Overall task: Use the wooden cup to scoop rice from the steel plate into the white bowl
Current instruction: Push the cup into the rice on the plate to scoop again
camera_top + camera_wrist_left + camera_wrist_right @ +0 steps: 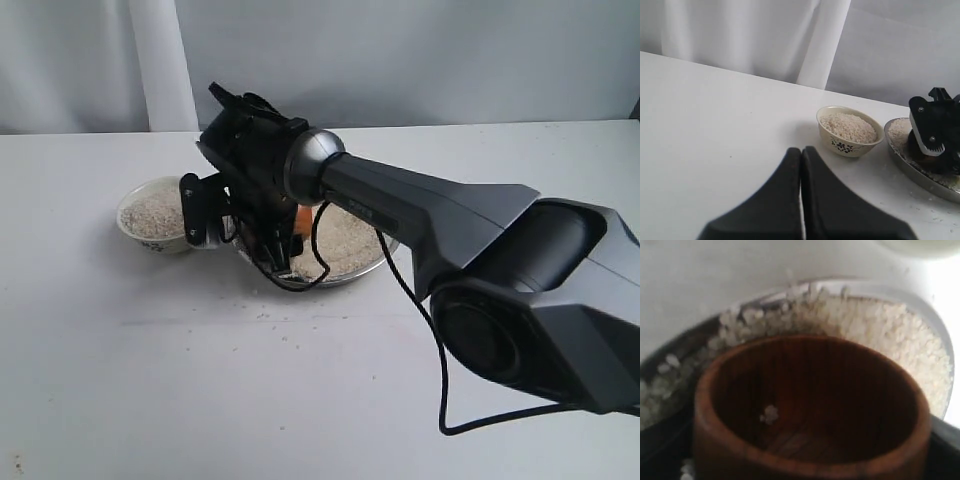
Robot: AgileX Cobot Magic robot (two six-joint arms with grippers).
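- The wooden cup point(810, 410) is clamped between the jaws of the right gripper point(283, 238); dark fingers press on two sides of it; its mouth is tipped towards the wrist camera, showing a dark, grained inside with only a few grains stuck low on the wall
- The cup hangs low over the steel plate point(904, 159), on the side of the plate nearer the white bowl point(850, 142); whether its lower edge touches the grains cannot be told, since the gripper hides that spot in the exterior view
- The rice point(880, 335) lies as a shallow bed across the plate, just beyond the cup's rim and reaching to the raised metal edge; single grains lie scattered on the darker bare metal beside the cup
- The white bowl stands upright just beside the plate; a heap of rice fills it close to the brim; a dark flower motif shows on its outer side
- Loose grains point(932, 216) lie on the white table point(715, 125) near the plate's edge
- The left gripper point(801, 155) has its jaws closed, the two black fingers pressed flat together; it hangs above bare table, pointing towards the bowl and apart from it
- A black cable point(440, 380) loops from the right wrist down past the arm's thick grey link
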